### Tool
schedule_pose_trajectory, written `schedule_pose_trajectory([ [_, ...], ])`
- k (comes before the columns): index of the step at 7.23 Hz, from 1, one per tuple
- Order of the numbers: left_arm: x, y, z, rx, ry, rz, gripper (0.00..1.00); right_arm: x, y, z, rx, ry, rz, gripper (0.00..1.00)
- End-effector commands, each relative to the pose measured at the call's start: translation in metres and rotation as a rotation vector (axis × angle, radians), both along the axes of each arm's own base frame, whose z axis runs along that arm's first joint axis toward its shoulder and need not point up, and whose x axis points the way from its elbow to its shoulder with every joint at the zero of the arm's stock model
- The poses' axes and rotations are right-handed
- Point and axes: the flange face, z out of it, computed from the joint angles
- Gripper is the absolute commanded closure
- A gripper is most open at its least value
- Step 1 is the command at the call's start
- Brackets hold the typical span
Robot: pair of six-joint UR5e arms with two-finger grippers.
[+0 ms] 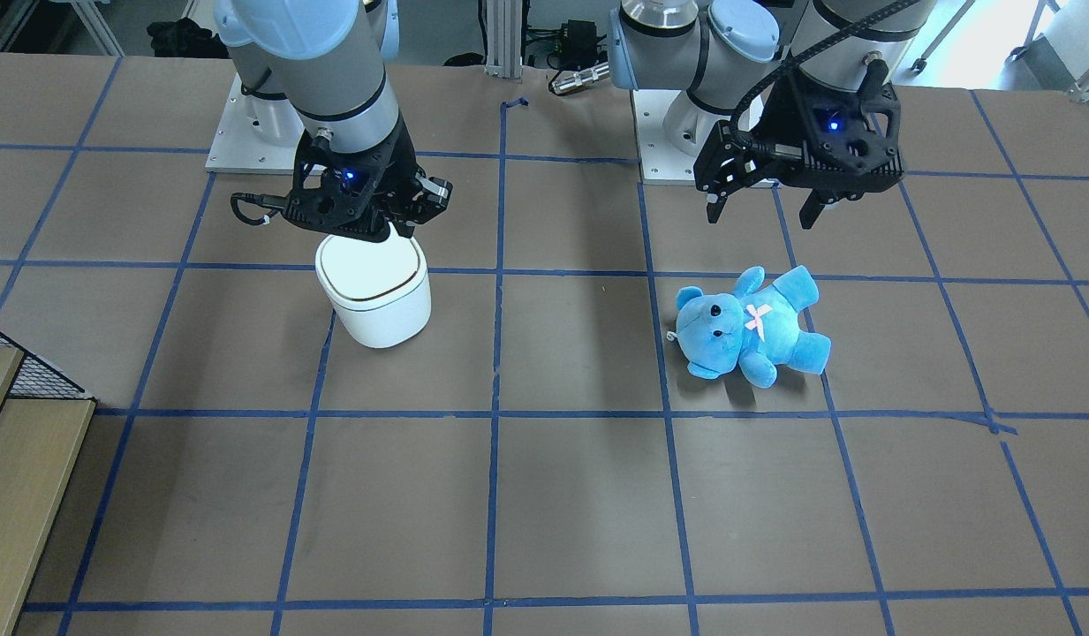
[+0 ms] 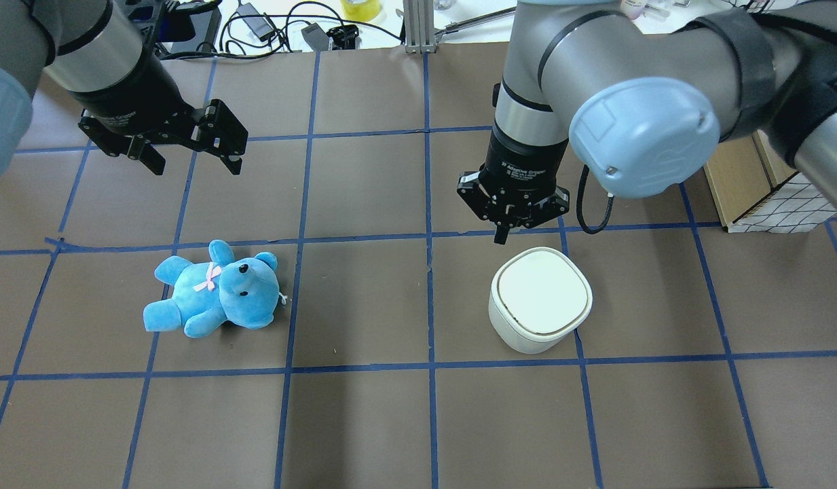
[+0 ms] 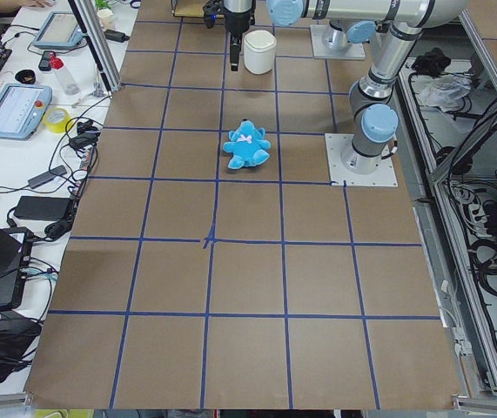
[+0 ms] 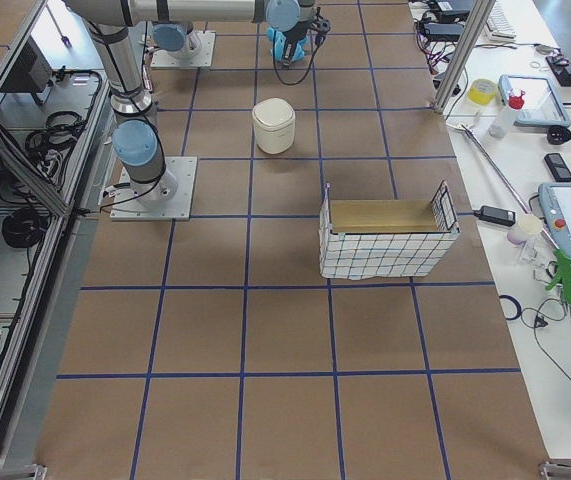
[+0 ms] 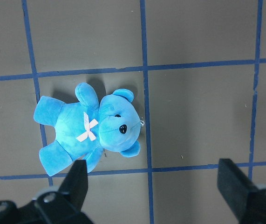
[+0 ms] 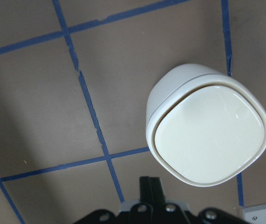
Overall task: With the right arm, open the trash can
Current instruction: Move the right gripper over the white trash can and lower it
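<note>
The white trash can (image 2: 540,299) stands upright on the brown table with its lid shut; it also shows in the front view (image 1: 374,290) and the right wrist view (image 6: 209,135). My right gripper (image 2: 501,234) is shut and empty, pointing down just beside the can's rim and a little above lid height; it also shows in the front view (image 1: 394,231). In the right wrist view its closed fingertips (image 6: 150,184) are apart from the can. My left gripper (image 2: 191,163) is open and empty, hovering above the blue teddy bear (image 2: 214,292).
The teddy bear (image 5: 93,128) lies on its back below the open left gripper (image 5: 153,186). A wire-mesh basket with a wooden floor (image 4: 385,240) stands on the table beyond the can, at the right edge of the overhead view (image 2: 764,197). Blue tape lines grid the table.
</note>
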Motion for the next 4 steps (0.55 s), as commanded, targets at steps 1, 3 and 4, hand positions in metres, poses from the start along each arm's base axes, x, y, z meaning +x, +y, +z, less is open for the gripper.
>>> schedule_pose_trajectory([
  [1, 0.0, 0.0, 0.0, 0.0, -0.001, 0.0, 0.0, -0.013, 0.008, -0.032, 0.068, 0.032, -0.024, 1.0],
  [3, 0.0, 0.0, 0.0, 0.0, -0.001, 0.0, 0.0, -0.045, 0.003, -0.045, 0.105, 0.115, -0.043, 1.0],
  [4, 0.0, 0.0, 0.0, 0.0, -0.001, 0.0, 0.0, -0.06, 0.005, -0.057, 0.129, 0.131, -0.05, 1.0],
])
